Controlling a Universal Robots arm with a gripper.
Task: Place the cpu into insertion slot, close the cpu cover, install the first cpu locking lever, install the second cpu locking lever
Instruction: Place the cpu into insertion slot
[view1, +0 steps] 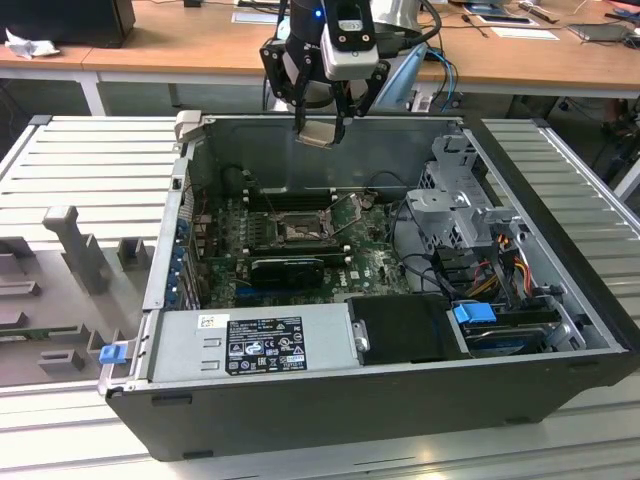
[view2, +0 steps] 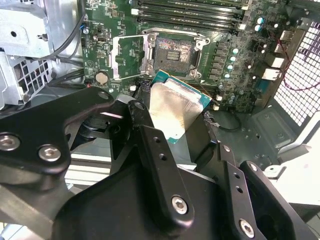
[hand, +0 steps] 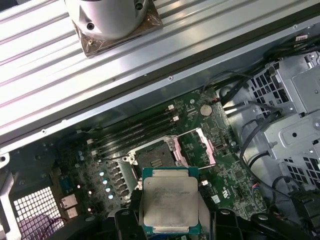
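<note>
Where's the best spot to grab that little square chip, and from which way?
By two opposite side edges, coming in from the silvery-face side. The cpu is a thin, flat square, so its edges are probably the safest hold, and that way nothing presses on the face. The gripper holds it just so, with a finger on each side.

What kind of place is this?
Probably a robotics lab or workshop: an open computer case lies on a slatted metal bench, wooden desks stand behind, and the gripper holds the cpu.
</note>
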